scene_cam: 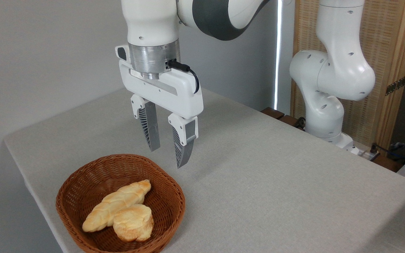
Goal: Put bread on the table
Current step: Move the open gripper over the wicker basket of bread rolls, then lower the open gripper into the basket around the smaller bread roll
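Observation:
The bread [133, 222], a small round golden bun with a paler top, lies in the front of a brown wicker basket [169, 202], leaning against a longer braided loaf [116, 205]. The basket sits on the light grey table [258, 182] near its front left corner. My gripper [168, 157] hangs open above the basket's far right rim, fingers pointing down, with nothing between them. It is well above and behind the bread, touching nothing.
The arm's white base [329, 116] stands at the table's far right edge, with cables [399, 151] beside it. A wooden screen [392, 52] stands behind. The table's left edge runs close to the basket.

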Available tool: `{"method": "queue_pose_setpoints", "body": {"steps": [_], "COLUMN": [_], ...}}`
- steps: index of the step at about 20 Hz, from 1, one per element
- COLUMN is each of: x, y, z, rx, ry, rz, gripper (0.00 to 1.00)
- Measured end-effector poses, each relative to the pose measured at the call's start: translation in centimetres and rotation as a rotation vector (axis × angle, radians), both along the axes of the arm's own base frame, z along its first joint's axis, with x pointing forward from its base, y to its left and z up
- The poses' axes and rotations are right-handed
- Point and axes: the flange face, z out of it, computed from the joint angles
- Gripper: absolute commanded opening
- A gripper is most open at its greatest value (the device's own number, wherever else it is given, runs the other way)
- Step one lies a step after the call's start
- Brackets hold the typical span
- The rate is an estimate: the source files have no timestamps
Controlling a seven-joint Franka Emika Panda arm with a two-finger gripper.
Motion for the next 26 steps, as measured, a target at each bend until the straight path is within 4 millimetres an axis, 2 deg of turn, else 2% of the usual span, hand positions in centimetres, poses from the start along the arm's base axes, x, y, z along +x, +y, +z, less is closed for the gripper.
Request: {"method": "queue_pose_setpoints", "body": {"steps": [7,15,20,26], "x": [0.1,0.2,1.3,3.1], "y": [2.0,2.0,2.1,2.2], "z": [-0.3,-0.3,-0.1,-1.3], "rx": [-0.004,-0.005,-0.002,0.001], "ry": [0.005,-0.001,-0.078,-0.143], "rz": [0.016,0.016,0.021,0.027], "gripper": [1.00,1.00,1.00,1.00]}}
